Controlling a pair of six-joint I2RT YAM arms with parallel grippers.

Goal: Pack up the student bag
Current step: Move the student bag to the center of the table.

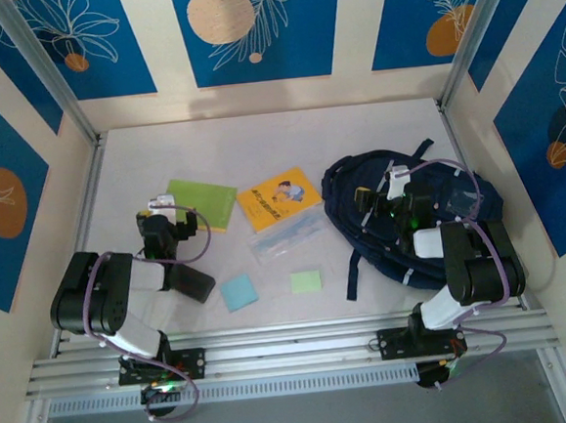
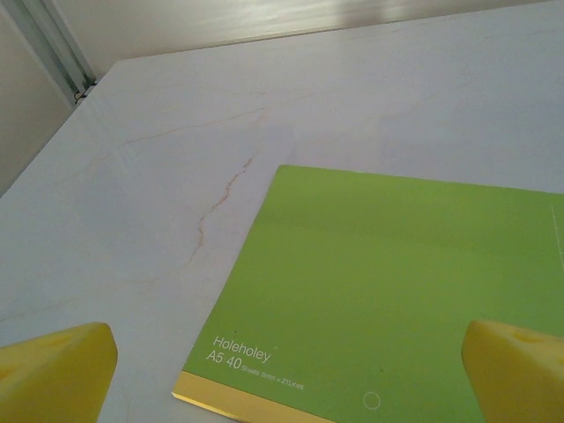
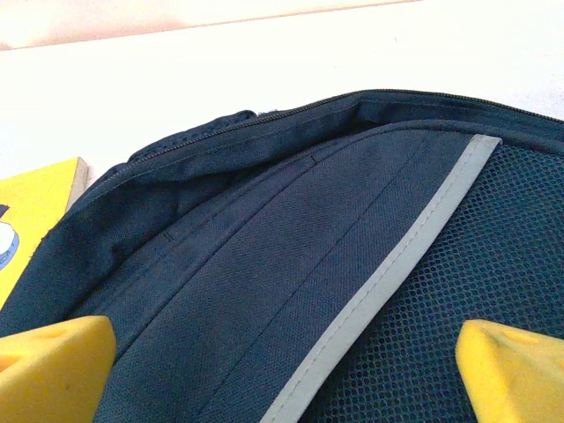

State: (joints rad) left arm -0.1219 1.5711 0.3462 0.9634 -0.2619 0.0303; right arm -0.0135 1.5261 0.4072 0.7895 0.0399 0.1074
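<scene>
Left fingers [image 2: 55,377] are standing wide apart over the green notebook [image 2: 397,282], whose right edge is cut off. Right fingers [image 3: 55,368] are gaping, empty, above the student bag [image 1: 346,199], which is lying at the counter's [image 1: 161,152] right side, partly hidden under the folded right arm [image 1: 473,260].

Object: student bag [image 1: 353,206], a large dark navy fabric backpack.
Position: right half of the white bench [image 1: 258,140], lying flat and slumped, its length running from the far side towards the near right.
Straps: one black strap [image 1: 352,273] trails from the left side towards the near edge.
Close-up: a light grey stripe [image 3: 388,273] crosses the woven panel diagonally, with dark mesh [image 3: 502,256] to its right.
Zip: a closed-looking zip line [image 3: 264,119] runs along the upper edge; its state elsewhere is unclear.
</scene>
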